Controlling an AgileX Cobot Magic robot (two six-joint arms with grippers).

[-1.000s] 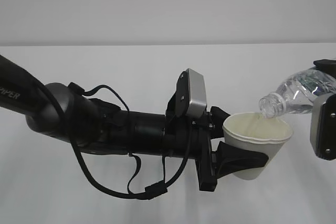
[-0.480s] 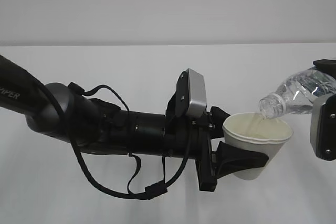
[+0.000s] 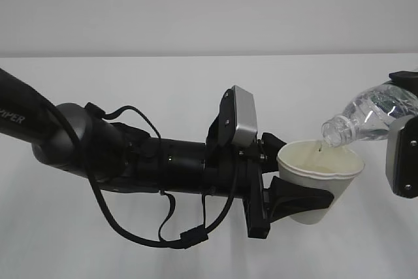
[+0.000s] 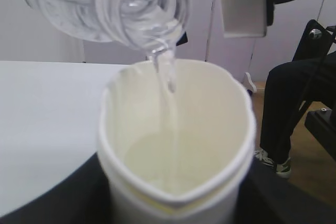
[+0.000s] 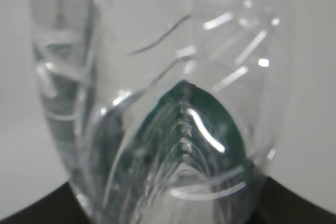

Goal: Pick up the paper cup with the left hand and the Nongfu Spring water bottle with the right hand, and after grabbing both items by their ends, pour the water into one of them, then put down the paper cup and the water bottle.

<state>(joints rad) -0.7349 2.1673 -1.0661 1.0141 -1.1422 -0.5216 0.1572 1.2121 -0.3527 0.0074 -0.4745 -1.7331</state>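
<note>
Exterior view shows pouring underway: the left gripper (image 3: 297,197) clasps the cup (image 3: 319,180) above the desk (image 3: 130,83) while the right gripper (image 3: 405,142) holds the tilted bottle (image 3: 372,119), water (image 4: 167,74) streaming in; next, righting the bottle.

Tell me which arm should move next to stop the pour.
Right. The right gripper holds the clear ribbed plastic bottle tilted, neck over the white paper cup, water streaming in. The left gripper should just hold the cup steady.
</note>
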